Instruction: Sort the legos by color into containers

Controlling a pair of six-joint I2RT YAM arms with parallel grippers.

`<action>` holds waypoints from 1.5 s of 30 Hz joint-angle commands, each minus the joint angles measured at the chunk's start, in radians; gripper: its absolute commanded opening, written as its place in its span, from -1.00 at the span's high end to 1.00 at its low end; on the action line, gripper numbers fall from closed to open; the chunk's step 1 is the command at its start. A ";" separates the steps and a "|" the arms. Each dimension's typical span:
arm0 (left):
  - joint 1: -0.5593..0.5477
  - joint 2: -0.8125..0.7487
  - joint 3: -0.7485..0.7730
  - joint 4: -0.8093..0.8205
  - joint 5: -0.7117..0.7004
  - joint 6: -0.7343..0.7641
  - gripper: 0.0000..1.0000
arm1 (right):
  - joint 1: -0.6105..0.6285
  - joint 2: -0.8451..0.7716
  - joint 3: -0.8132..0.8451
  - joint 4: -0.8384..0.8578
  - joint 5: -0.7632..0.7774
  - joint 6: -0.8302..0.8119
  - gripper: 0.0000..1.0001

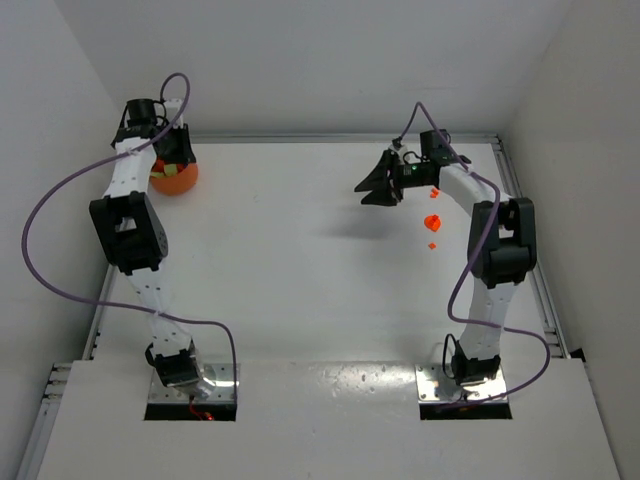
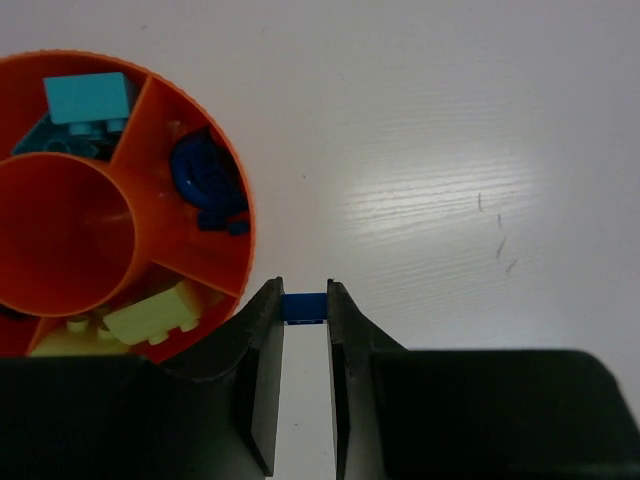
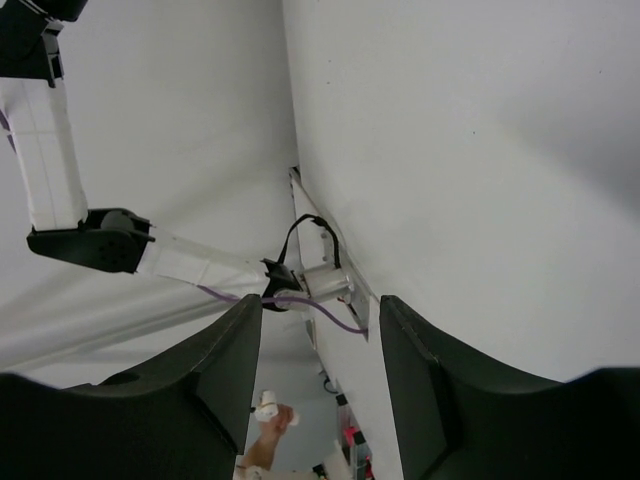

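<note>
The left hand [image 2: 303,290] pinches a blue lego [image 2: 303,308] at its fingertips, just outside the orange bowl [image 2: 60,230]; released here, it would likely miss, or drop among the yellow-green bricks [image 2: 150,315]. The right hand [image 3: 320,305], farther off, is spread, empty.

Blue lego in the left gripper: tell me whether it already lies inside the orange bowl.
No, the left gripper pinches the blue lego just outside the rim of the orange bowl.
</note>
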 commanded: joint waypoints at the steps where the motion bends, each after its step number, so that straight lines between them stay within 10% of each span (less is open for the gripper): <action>1: -0.002 -0.011 0.089 0.019 -0.075 0.011 0.87 | -0.007 -0.031 0.045 -0.019 0.005 -0.051 -0.03; 45: -0.002 0.072 0.152 0.137 -0.218 -0.018 0.09 | 0.003 -0.021 0.027 0.028 -0.023 -0.037 -0.03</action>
